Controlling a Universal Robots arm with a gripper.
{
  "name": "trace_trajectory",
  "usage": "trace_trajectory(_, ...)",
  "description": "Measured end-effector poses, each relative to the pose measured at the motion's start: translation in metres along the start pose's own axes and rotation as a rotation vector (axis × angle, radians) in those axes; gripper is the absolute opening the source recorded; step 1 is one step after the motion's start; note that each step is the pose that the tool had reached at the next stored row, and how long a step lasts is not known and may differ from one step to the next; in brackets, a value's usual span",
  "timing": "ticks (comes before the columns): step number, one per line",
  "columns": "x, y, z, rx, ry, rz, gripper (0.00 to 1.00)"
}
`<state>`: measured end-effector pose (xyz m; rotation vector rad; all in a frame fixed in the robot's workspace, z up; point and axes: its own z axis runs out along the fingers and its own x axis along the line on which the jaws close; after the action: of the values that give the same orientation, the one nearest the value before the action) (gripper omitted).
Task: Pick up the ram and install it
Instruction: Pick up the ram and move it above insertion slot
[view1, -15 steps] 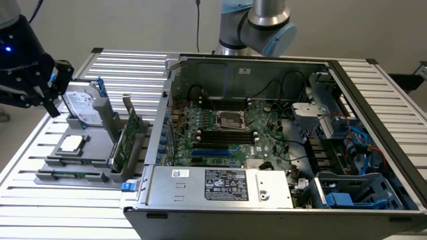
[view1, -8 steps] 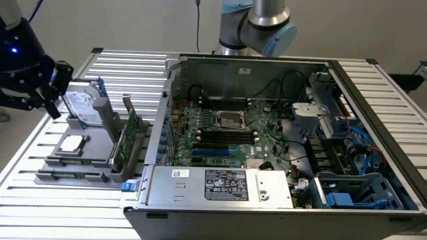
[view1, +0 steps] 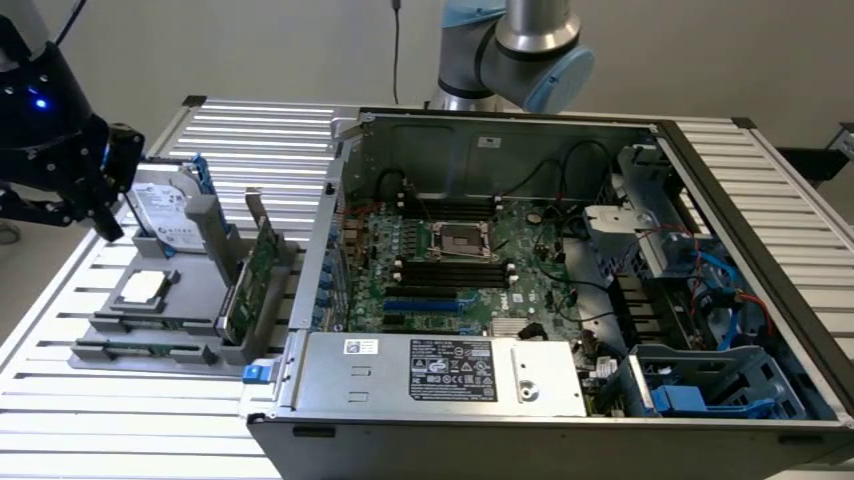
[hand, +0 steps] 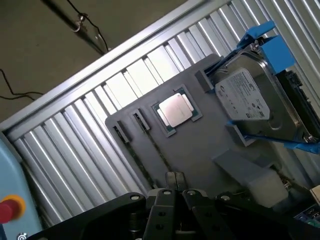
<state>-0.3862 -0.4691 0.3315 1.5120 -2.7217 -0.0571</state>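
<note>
Arm (view1: 527, 45): 1 unit, grey joint with pale-blue cap, seen at top centre of exterior view. Black wrist assembly (view1: 60, 140): held at exterior view's left, blue light (view1: 40, 102) lit. Gripper (hand: 173, 176): 2 fingers (hand: 162, 202) pressed together, closed, directed downward.

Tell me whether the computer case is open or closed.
Open: the computer case has no side cover on, leaving the motherboard exposed.

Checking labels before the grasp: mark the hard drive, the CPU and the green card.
hard drive (hand: 245, 95), wrist view, its pale label.
CPU (hand: 176, 109), wrist view, middle of metal lid.
green card (view1: 251, 285), exterior view, upright board face.
</note>
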Motion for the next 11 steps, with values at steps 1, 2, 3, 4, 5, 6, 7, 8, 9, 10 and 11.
trace_trajectory(1,0.0,0.0,0.0005,0.0001,0.0008,-0.018,0.11)
trace_trajectory(2,0.0,-0.0001,0.0011,0.0002,0.0017,-0.037,0.11)
trace_trajectory(3,0.0,-0.0001,0.0016,0.0004,0.0024,-0.055,0.11)
trace_trajectory(4,-0.0001,-0.0001,0.0021,0.0005,0.0033,-0.073,0.11)
trace_trajectory(5,0.0,-0.0001,0.0026,0.0006,0.0041,-0.091,0.11)
trace_trajectory(6,0.0,-0.0002,0.0032,0.0007,0.0049,-0.109,0.11)
trace_trajectory(7,0.0,-0.0002,0.0037,0.0008,0.0058,-0.127,0.11)
trace_trajectory(8,0.0,-0.0002,0.0042,0.0009,0.0066,-0.145,0.11)
trace_trajectory(9,0.0,-0.0002,0.0047,0.001,0.0075,-0.164,0.11)
trace_trajectory(10,0.0,-0.0002,0.0052,0.0011,0.0083,-0.182,0.11)
trace_trajectory(11,0.0,-0.0003,0.0057,0.0012,0.0091,-0.2,0.11)
